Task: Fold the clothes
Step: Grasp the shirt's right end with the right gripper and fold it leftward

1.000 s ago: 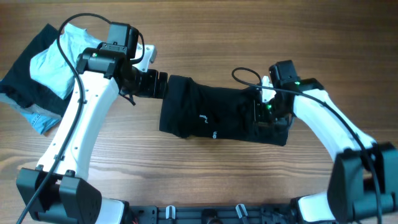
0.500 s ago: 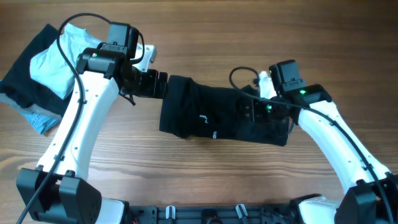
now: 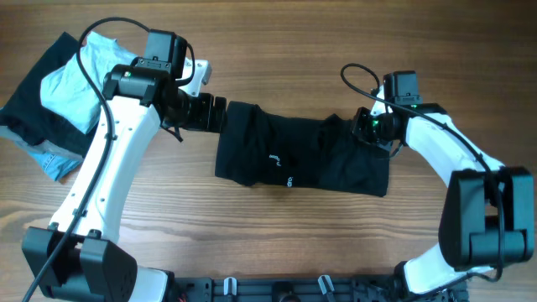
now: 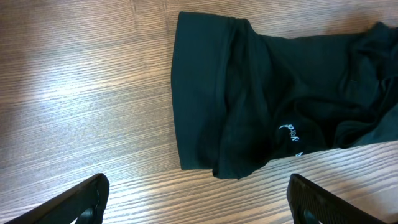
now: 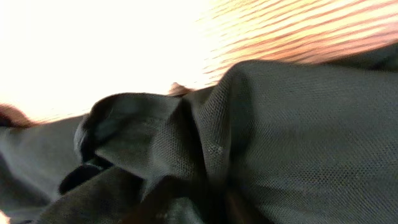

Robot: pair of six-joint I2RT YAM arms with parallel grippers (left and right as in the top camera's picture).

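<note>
The black garment (image 3: 302,158) lay in the middle of the wooden table (image 3: 277,42) as a long band. Its left end was flat and square, and in the left wrist view the hem there looked doubled over, so at least one lengthwise fold seemed to be done. A small white print (image 3: 274,158) showed on the garment's front. Its right end was less tidy: the upper right corner was rumpled into a raised pucker, and the rest of that end sagged unevenly. The right gripper (image 3: 370,131) sat at that pucker, touching the cloth. Its own camera showed bunched mesh fabric pressed close and the wooden table beyond it, with the fingers hidden, so I could not tell whether it was pinching the cloth or merely resting in it; the folds gathering toward it hinted at a grip. The left gripper (image 3: 221,114) hovered just beside the garment's upper left corner, its fingers (image 4: 81,199) spread wide and holding nothing. Well beyond the garment's left end, a light blue garment (image 3: 75,84) lay crumpled on a dark garment (image 3: 33,92), neither looking folded. By my reading the job was in its early middle: the black piece needed its right end smoothed and a crosswise fold, and the heap remained.
</note>
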